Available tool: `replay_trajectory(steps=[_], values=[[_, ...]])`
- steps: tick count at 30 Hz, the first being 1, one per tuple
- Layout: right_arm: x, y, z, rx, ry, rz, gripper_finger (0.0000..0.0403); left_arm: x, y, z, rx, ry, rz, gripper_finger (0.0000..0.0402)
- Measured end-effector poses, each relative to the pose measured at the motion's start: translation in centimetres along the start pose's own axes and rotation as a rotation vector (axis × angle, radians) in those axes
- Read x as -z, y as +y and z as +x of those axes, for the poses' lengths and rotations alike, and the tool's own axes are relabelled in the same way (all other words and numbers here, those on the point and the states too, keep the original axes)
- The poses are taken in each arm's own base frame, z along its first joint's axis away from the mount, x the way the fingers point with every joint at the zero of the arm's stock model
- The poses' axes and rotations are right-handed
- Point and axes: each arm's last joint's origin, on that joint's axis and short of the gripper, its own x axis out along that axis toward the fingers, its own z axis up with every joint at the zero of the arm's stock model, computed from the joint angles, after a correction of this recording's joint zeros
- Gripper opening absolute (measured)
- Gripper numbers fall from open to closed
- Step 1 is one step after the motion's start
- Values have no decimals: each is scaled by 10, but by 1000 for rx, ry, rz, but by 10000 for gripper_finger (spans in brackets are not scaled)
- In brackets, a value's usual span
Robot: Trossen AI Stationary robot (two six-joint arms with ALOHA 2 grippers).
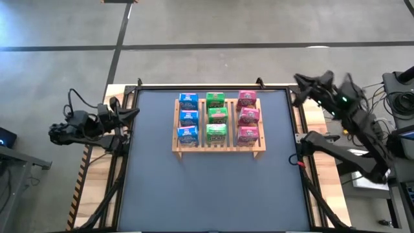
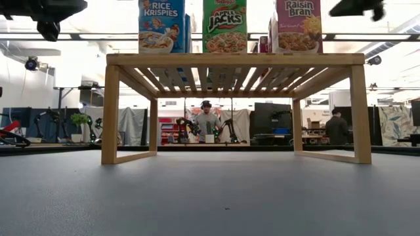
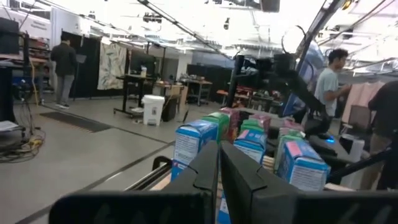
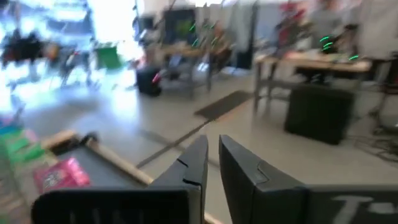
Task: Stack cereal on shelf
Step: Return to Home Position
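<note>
Left gripper [image 3: 218, 152] and right gripper [image 4: 213, 143] both closed, tucked at opposite sides.

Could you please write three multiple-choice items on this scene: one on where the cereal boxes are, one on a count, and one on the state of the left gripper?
1. Where do the cereal boxes stand relative to the shelf?
A. under it
B. on top of it
C. beside it

2. How many of the boxes are green?
A. two
B. three
C. four

3. What is the left gripper doing?
A. shut on a blue box
B. open around a pink box
C. shut, holding nothing

Answers:
1 B: the low view shows boxes standing on the slatted top.
2 B: the high view shows a middle column of three green boxes.
3 C: its wrist view shows the fingers together with nothing between them and the boxes farther off.
The right gripper is moving at the right, likewise shut.
</note>
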Motion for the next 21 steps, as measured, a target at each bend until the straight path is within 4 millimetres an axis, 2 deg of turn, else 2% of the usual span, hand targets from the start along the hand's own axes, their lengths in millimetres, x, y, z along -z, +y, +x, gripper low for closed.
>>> replay_trajectory(steps=[7,11,13,17,19,21], values=[[22,-6,-47,106,-197,138,9,1,0,0,-2,11,12,0],[46,-7,-52,116,-176,187,9,5,1,-1,-6,55,32,0],[51,-7,-56,112,-224,188,8,9,1,-1,-8,90,40,0],[77,-6,-39,122,-73,145,8,15,1,0,-9,117,18,0],[82,-5,-30,127,-76,159,8,17,0,1,0,117,9,0],[95,-5,-19,130,-32,169,8,22,-1,4,14,112,-6,0]])
